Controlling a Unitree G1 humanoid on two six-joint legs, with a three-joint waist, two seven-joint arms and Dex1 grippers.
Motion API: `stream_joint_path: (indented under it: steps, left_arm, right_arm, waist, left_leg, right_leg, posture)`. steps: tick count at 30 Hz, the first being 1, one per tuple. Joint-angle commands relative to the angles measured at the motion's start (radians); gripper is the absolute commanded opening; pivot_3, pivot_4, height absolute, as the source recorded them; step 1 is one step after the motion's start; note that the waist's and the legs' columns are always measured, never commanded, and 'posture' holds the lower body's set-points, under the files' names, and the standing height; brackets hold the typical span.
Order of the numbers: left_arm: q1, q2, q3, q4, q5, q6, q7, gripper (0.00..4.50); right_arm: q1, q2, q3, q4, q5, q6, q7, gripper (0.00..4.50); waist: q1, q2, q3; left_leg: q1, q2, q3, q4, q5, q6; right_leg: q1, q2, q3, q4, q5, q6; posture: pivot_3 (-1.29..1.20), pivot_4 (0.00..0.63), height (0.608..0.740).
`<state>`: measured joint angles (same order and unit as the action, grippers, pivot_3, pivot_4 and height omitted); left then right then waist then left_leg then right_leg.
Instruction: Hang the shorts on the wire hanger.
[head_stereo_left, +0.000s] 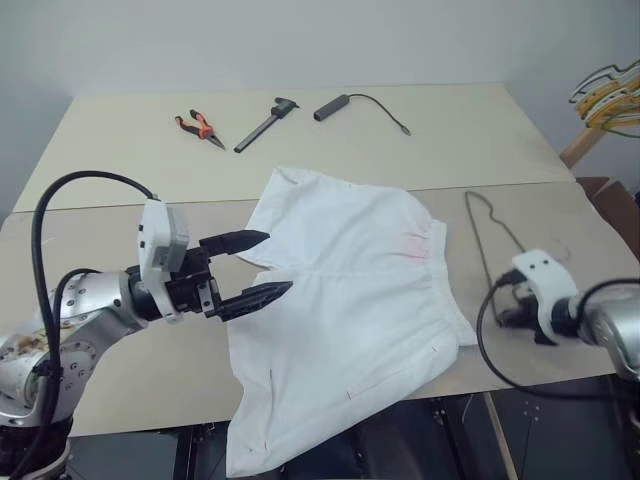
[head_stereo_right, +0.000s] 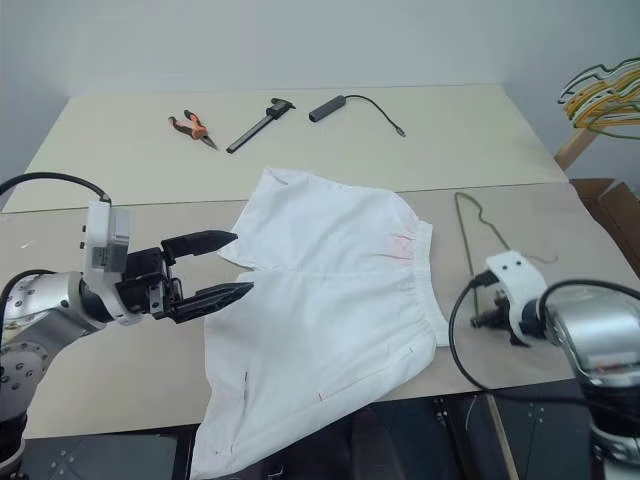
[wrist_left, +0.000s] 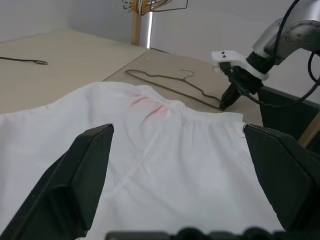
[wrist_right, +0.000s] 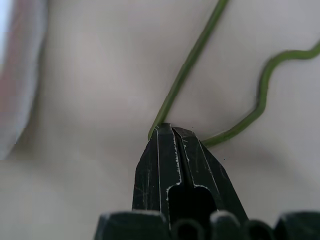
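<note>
The shorts (head_stereo_left: 345, 310) are spread flat on the table (head_stereo_left: 120, 150), one leg draped over the near edge, and nothing has been hung yet. The wire hanger (head_stereo_left: 484, 238) lies just beside the waistband, its near corner pinched in the closed right gripper (wrist_right: 172, 131). The left gripper (head_stereo_left: 255, 265) is held wide above the shorts' left edge, empty. Threading the hanger into the shorts is judged to remain.

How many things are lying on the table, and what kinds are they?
Clothes: 1, the shorts
Hangers on the table: 1, the wire hanger
Tools: 2, the pliers and the caliper
Cables: 1, the black cable
Total: 5
</note>
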<state>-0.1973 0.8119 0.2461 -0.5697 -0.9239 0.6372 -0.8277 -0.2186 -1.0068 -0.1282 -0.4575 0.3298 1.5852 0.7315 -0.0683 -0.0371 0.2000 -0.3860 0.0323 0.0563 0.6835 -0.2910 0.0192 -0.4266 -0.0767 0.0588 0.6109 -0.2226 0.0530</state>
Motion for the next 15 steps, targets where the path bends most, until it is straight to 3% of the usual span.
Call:
stream_joint_path:
  steps: [1, 7, 15]
  left_arm:
    - [-0.020, -0.012, -0.010, 0.011, 0.025, -0.046, -0.034, 4.50]
    - [-0.084, -0.080, -0.086, 0.058, 0.085, -0.095, -0.052, 4.50]
    - [-0.154, -0.140, -0.148, 0.118, 0.137, -0.141, -0.101, 4.50]
  right_arm:
    - [0.081, -0.053, -0.103, -0.096, 0.043, -0.017, 0.026, 0.04]
    - [0.099, 0.034, -0.172, -0.031, -0.036, -0.127, -0.134, 0.04]
    - [0.054, 0.080, -0.308, -0.086, 0.007, -0.071, -0.154, 2.72]
  waist:
    - [-0.003, 0.000, 0.000]
    - [-0.031, 0.000, -0.016]
    - [-0.074, 0.005, -0.073]
  left_leg:
    - [0.000, 0.000, 0.000, 0.001, 0.000, 0.000]
    - [-0.003, -0.001, 0.003, 0.010, 0.000, 0.000]
    - [-0.005, -0.002, 0.004, 0.013, 0.000, 0.000]
  right_leg:
    - [0.000, 0.000, 0.000, 0.000, 0.000, 0.000]
    - [0.001, 0.001, 0.000, 0.002, 0.002, 0.003]
    - [0.001, 0.000, 0.001, 0.002, 0.003, 0.006]
  posture:
    - [-0.19, 0.180, 0.740]
    - [-0.23, 0.105, 0.740]
    - [-0.28, 0.042, 0.740]
